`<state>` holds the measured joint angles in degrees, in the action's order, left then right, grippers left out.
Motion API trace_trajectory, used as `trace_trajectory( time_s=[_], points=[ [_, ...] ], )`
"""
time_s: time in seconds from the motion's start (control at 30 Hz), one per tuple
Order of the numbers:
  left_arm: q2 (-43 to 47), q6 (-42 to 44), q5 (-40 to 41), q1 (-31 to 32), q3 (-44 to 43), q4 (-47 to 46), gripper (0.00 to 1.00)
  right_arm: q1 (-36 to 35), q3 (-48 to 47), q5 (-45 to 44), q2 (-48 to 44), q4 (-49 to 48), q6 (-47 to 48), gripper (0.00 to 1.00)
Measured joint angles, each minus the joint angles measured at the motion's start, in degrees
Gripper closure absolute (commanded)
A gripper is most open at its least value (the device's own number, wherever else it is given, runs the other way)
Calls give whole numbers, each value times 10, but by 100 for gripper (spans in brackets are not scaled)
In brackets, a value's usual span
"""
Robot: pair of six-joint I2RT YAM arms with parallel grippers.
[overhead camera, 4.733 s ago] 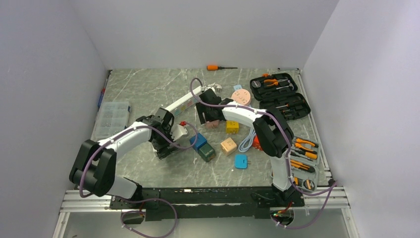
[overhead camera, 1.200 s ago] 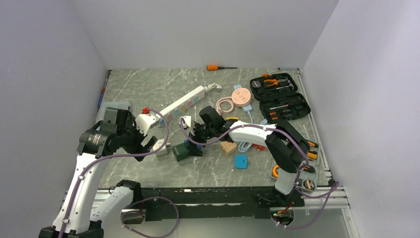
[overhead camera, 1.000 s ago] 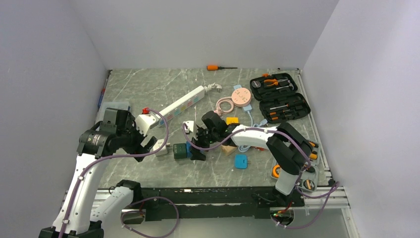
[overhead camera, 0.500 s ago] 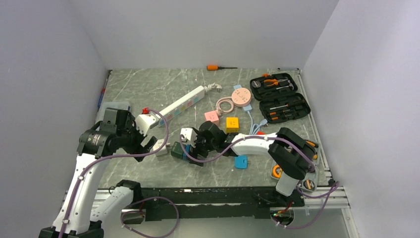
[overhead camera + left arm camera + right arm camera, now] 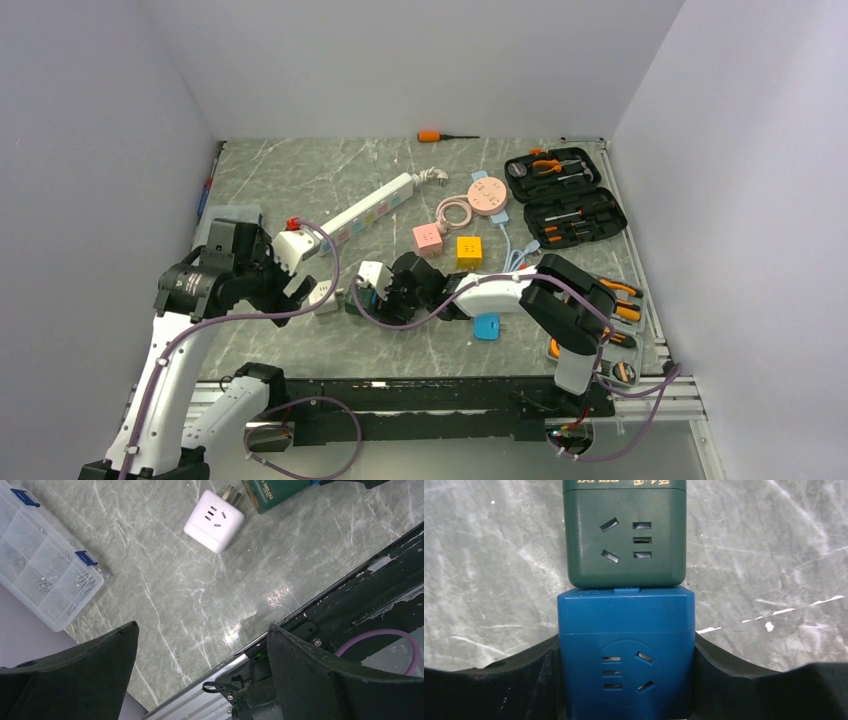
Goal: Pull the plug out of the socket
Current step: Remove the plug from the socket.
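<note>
Blue plug cube (image 5: 626,630) is looking rigid, light, slick; the right end effector (image 5: 626,652) is pinching its flat sides. The left end effector (image 5: 200,635) is hanging spread.

The left arm (image 5: 165,372) and right arm (image 5: 497,290) are built of white links and black joints; purple cable (image 5: 376,632) is looped behind the jaws; the left gripper (image 5: 202,628) is fitted with broad, matte black fingers (image 5: 320,680).

The green adapter (image 5: 625,540) ran off the top edge (lettering clipped); the blue adapter (image 5: 625,650) off the bottom.
</note>
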<state>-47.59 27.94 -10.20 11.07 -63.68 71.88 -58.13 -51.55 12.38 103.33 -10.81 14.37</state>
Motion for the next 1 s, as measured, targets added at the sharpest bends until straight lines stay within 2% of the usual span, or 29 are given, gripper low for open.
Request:
trace_trajectory(
  time_s=[0.1, 0.3, 0.47, 0.67, 1.0],
  points=[
    [1, 1, 0, 0, 0, 0, 1, 0, -5, -4, 2, 4, -8, 100],
    [29, 24, -1, 0, 12, -14, 1, 0, -26, -3, 2, 45, -18, 100],
    [122, 93, -9, 0, 51, -41, 1, 0, -62, 3, -3, 120, -34, 100],
    [245, 233, -68, 0, 66, -38, 1, -2, -96, 38, -51, 208, -74, 100],
    [328, 450, -179, 0, 150, -61, 1, -22, -184, 88, -108, 299, -110, 100]
  ],
)
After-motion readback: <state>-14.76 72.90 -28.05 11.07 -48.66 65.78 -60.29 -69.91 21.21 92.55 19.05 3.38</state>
